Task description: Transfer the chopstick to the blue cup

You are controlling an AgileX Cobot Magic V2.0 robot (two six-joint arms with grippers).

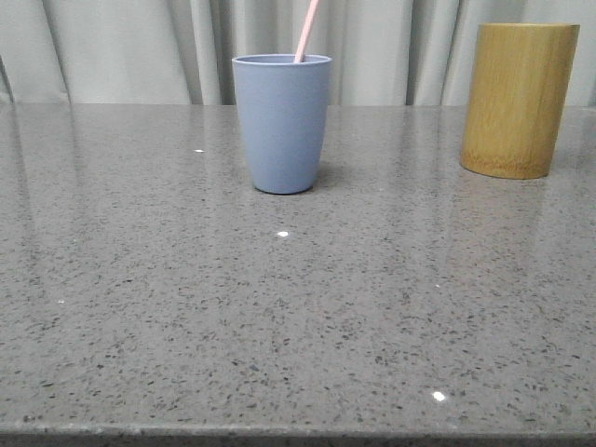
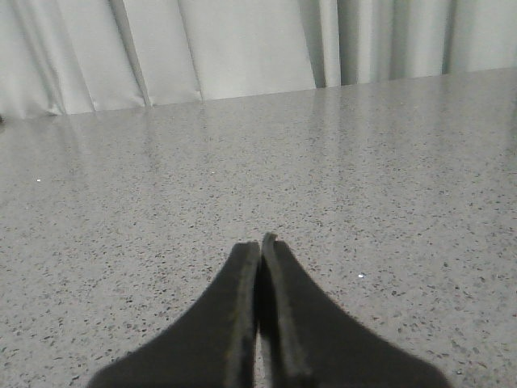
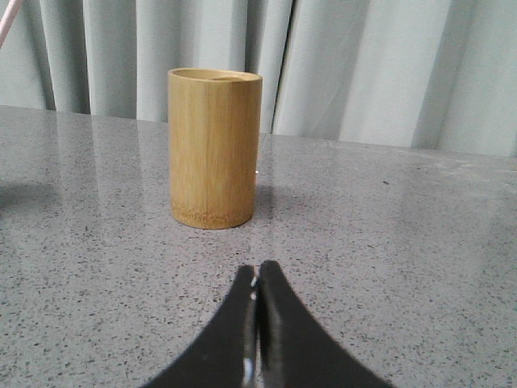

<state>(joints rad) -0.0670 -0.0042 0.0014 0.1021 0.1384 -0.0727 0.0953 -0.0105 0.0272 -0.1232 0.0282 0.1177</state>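
chopstick [image 1: 306, 30] stands in the blue cup [image 1: 281, 121], leaning on its rim.
left gripper [image 2: 260, 242] and right gripper [image 3: 257, 268] are pressed together, empty; best kept clear of the cup.

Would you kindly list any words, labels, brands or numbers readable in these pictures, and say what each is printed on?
None: no readable text anywhere.
The blue cup, the chopstick and the bamboo cylinder bear no label or print.
The table shows just grey speckle.
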